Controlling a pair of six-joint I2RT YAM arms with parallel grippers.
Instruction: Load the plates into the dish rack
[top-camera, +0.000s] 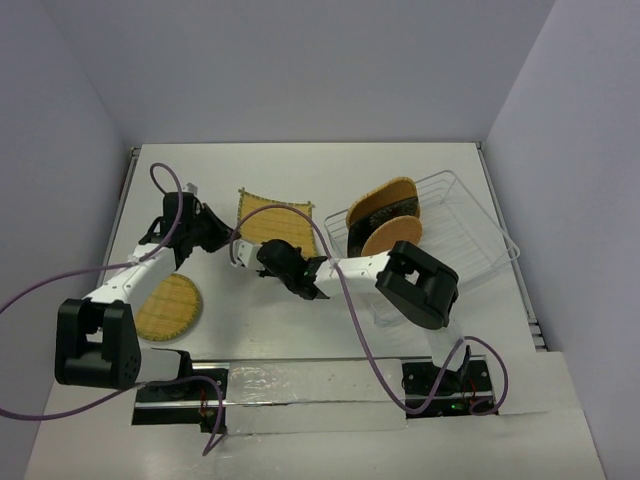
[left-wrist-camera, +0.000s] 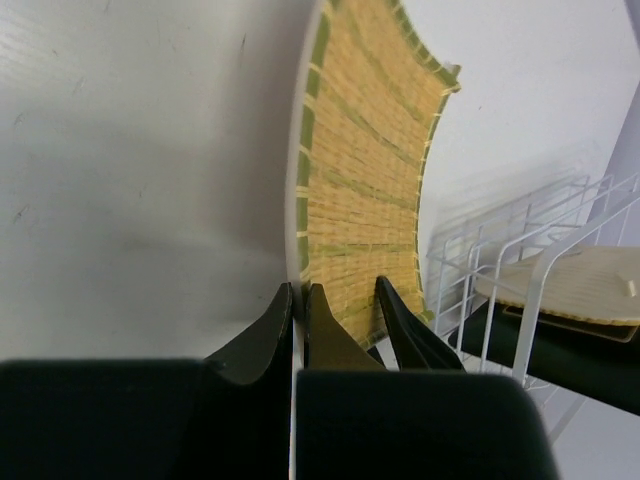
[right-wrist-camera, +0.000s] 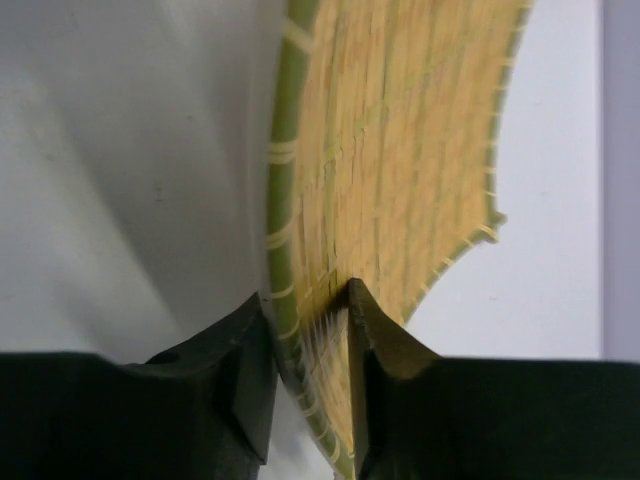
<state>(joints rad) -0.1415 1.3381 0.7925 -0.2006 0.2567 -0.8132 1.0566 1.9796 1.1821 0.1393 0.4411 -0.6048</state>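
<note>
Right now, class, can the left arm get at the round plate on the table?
Probably not yet: jaws of the left gripper are shut on the fringed plate; otherwise the round plate lies uncovered.

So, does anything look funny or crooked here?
Yes. The fringed square plate is between the jaws of both tools at once: the left tool grips it and the right tool is still closing on it, close together on its near side. Nothing looks spilled or broken.
</note>
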